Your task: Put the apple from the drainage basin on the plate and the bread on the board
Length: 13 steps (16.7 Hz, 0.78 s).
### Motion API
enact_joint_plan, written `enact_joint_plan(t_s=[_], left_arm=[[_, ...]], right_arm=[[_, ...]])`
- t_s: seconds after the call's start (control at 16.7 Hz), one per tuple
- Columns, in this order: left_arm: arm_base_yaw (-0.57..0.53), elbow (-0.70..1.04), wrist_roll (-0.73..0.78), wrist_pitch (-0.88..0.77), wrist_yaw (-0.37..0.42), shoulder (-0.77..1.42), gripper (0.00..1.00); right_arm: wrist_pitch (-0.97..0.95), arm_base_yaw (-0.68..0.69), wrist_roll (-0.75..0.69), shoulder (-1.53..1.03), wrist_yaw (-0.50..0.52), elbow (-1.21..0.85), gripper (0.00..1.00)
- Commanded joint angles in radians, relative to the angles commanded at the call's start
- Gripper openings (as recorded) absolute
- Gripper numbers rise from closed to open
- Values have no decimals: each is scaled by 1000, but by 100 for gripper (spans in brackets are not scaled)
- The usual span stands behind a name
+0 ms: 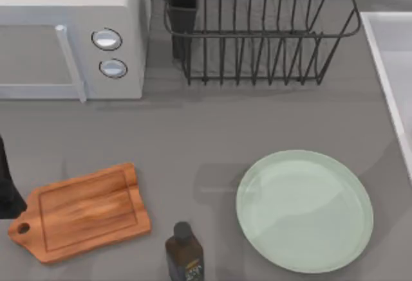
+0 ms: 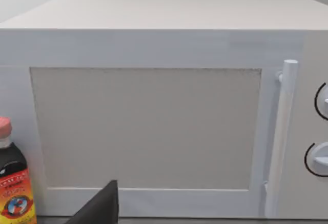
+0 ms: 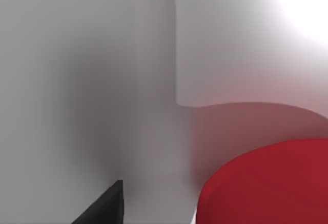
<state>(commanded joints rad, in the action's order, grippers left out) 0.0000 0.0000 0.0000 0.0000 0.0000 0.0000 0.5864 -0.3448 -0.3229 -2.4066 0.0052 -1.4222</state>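
The pale green plate (image 1: 304, 211) sits bare on the grey surface (image 1: 206, 139), in front of the black wire dish rack (image 1: 257, 30). Well to the plate's left lies the wooden board (image 1: 80, 211), tilted, its handle with the hole pointing away from the plate, nothing on it. Between board and plate, nearer the board, stands a dark bottle (image 1: 184, 253) with a black cap. Behind the board is the white microwave (image 1: 71, 36), its two dials facing the rack's side.

The left arm (image 1: 8, 184) shows as a dark shape just beside the board's handle end. From its wrist camera the microwave door (image 2: 146, 129) and handle (image 2: 279, 137) face it squarely, with a dark red-capped sauce bottle (image 2: 13, 183) off to one side; one dark fingertip (image 2: 100, 206) pokes into view, and whether the fingers are released or clenched I cannot tell.

The right wrist camera looks into a pale, smooth-walled basin (image 3: 102, 80), with the red apple (image 3: 266, 183) close by. One fingertip (image 3: 102, 206) shows near the apple, not touching it; its state I cannot tell.
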Motion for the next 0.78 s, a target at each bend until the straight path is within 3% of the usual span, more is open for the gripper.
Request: enact_joint_plan(t_s=[0.6, 0.78], left_arm=[[0, 0, 0, 0, 0, 0, 100], [0, 0, 0, 0, 0, 0, 100]], right_arm=[[0, 0, 0, 0, 0, 0, 2], [0, 0, 0, 0, 0, 0, 0]])
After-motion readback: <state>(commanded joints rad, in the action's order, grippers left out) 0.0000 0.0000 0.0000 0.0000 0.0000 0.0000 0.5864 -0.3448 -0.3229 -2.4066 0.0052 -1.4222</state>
